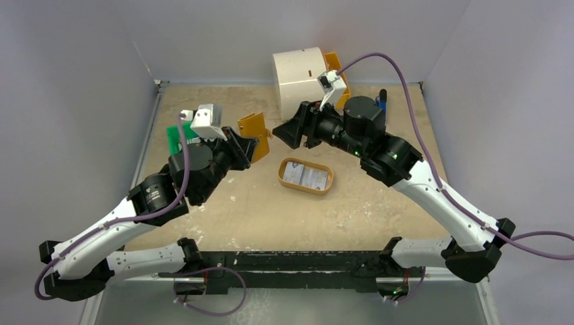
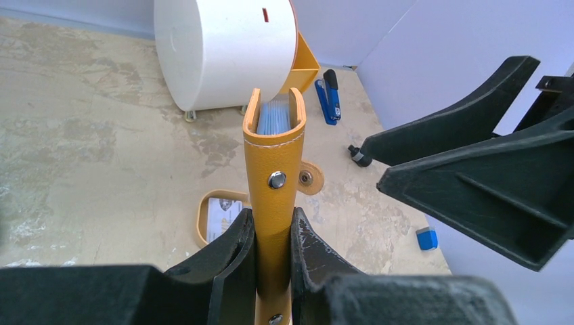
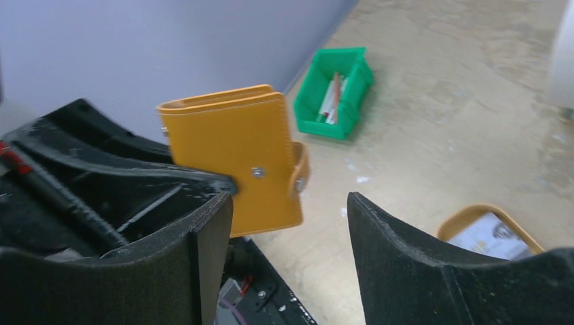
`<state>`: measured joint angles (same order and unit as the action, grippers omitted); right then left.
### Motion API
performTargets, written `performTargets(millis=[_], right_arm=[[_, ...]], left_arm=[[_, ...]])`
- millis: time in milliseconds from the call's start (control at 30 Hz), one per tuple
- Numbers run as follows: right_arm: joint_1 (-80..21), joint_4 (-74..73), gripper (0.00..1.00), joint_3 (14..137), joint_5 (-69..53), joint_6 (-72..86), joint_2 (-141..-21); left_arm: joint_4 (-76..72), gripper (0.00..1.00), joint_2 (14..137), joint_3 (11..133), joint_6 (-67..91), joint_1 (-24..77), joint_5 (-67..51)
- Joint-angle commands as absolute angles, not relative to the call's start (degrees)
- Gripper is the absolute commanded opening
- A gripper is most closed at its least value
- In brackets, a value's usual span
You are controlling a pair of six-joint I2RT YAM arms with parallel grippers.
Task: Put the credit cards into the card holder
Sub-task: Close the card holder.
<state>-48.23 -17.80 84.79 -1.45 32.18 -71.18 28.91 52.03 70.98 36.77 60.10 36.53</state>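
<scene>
Mid-air over the table (image 1: 271, 217), left of centre: card holder (image 1: 254, 126) held upright and clear of the surface, spine towards the left wrist camera, snap tab (image 2: 310, 178) hanging loose at its side
left gripper (image 2: 273, 233): clamped on the lower part of the card holder, one finger on each face
right gripper (image 3: 291, 210): spread wide, nothing between the fingers; faces the card holder from just beside it, not touching
holder mouth: open at the top; pale bluish sheets (image 2: 274, 116) stand edge-on inside, cannot tell whether cards or sleeves
credit cards (image 1: 306, 176): lying flat in the oval tan tray (image 1: 281, 177) on the table, nearer the arm bases than both grippers
right arm: its elbow sits far out to the right of the tray
white cabinet (image 1: 298, 74): against the back wall, orange drawer (image 1: 334, 64) sticking out at its right, close behind the right wrist
green bin (image 3: 336, 91): at the left edge, partly hidden under the left wrist in the top view; white and brown sticks inside
blue stapler (image 2: 329, 95): on the table right of the cabinet
small blue block (image 2: 426, 238): on the table near the right wall
</scene>
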Motion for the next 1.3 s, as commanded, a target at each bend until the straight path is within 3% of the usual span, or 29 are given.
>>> performTargets(millis=[0,800,1133,1267], right_arm=[[-47.8,-10.4,0.64,85.5,-11.2,32.1,-72.2],[-45.1,-12.0,0.14,86.0,-11.7,35.3,-76.3],[-44.7,-11.6,0.14,86.3,-13.7,35.3,-76.8],[-44.7,-11.6,0.09,86.2,-14.1,35.5,-77.0]], left_arm=[[27.0,0.00,51.1,74.0,35.9,60.4,37.5],[27.2,0.00,50.4,73.9,35.9,60.3,37.2],[26.9,0.00,50.5,73.9,35.8,60.3,36.9],[26.8,0.00,50.4,73.9,35.9,60.3,36.8]])
